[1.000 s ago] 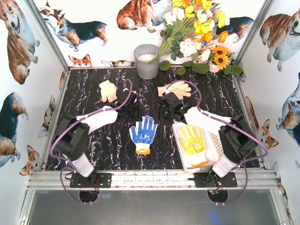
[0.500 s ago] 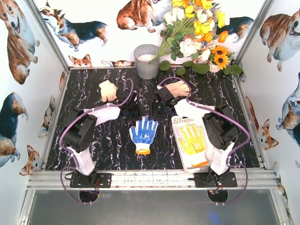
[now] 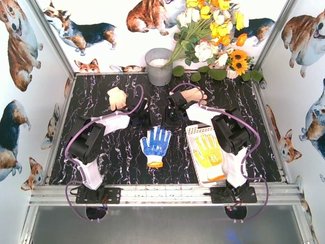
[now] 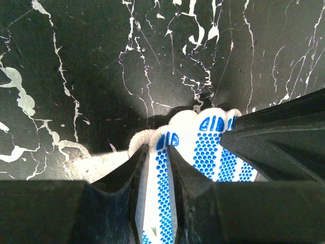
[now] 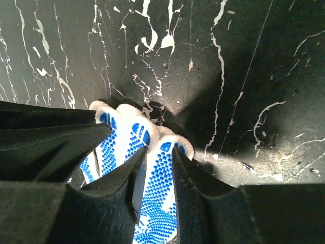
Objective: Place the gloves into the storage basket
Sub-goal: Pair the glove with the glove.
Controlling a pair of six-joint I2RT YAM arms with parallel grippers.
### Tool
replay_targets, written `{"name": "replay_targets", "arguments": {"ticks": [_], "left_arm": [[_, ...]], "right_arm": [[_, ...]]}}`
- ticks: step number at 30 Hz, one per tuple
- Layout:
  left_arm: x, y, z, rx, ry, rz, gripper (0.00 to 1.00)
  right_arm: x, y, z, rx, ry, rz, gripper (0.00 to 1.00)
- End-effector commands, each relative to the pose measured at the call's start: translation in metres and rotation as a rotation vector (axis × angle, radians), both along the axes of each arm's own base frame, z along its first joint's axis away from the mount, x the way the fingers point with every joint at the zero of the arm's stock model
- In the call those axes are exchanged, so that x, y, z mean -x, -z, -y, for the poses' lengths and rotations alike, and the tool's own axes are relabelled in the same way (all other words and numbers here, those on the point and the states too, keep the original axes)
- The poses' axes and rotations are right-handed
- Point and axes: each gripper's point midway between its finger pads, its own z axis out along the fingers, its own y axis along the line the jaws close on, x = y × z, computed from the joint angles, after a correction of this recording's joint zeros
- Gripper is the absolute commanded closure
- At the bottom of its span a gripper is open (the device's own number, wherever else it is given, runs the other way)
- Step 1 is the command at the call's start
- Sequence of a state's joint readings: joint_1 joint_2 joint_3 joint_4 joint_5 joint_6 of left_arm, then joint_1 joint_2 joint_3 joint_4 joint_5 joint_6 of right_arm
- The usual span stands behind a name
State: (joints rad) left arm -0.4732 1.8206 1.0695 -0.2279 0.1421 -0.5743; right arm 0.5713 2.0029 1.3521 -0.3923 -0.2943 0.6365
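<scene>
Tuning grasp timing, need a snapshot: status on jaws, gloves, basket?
Left gripper: jaws pinch a blue-dotted glove finger. Right gripper: still closing around another. Yellow glove in storage basket; others on table. Right arm elbow overhangs basket.

Grey metal bucket [image 3: 159, 66] at back edge of black marble table [image 3: 127, 162], bouquet of yellow, white, orange flowers [image 3: 213, 30] just right of it; corgi-print walls [image 3: 20, 51] all round; metal rail [image 3: 162, 194] along near edge
</scene>
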Motion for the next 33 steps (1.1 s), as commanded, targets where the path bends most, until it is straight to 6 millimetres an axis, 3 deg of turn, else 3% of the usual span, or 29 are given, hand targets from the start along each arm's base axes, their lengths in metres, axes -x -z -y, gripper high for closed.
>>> {"name": "replay_targets", "arguments": {"ticks": [1, 17, 26, 33], "left_arm": [[-0.013, -0.003, 0.004, 0.021, 0.001, 0.023, 0.86], [-0.012, 0.0, 0.003, 0.027, -0.012, 0.019, 1.0], [-0.017, -0.017, -0.005, 0.025, -0.04, 0.067, 1.0], [-0.015, -0.031, -0.016, 0.02, -0.077, 0.109, 1.0]], "right_arm": [[-0.015, -0.015, -0.014, -0.068, -0.021, 0.041, 0.72], [-0.022, -0.012, -0.026, -0.107, -0.04, 0.031, 0.79], [-0.025, -0.026, -0.027, -0.115, -0.046, 0.059, 1.0], [-0.022, -0.042, -0.027, -0.146, -0.063, 0.097, 1.0]]}}
